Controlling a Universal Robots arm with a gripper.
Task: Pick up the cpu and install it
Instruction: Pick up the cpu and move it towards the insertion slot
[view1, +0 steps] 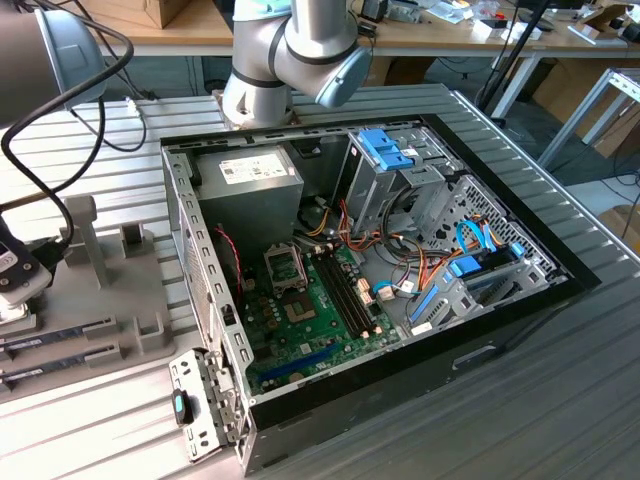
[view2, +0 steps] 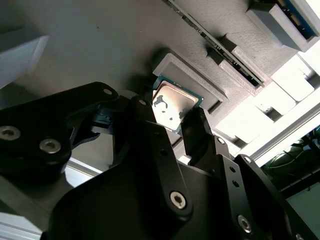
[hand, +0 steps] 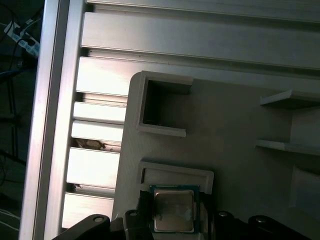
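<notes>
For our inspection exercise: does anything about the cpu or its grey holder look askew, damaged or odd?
Nothing looks askew or damaged. The cpu sits square beside the grey holder's bracket, the gripper around it. Only dark blotches on its silvery top stand out: smear or reflection, unclear.

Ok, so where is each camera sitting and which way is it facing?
Exterior view: off the arm, high up, looking down on the open computer case on the slatted table; the arm's grey joints show beyond the case.
Second wrist view: on the arm, looking past the black gripper to the cpu at the grey holder.
First wrist view: on the arm, facing the same holder, with the gripper at the cpu.
Shared: both wrist views show the cpu, the gripper and the holder.
</notes>
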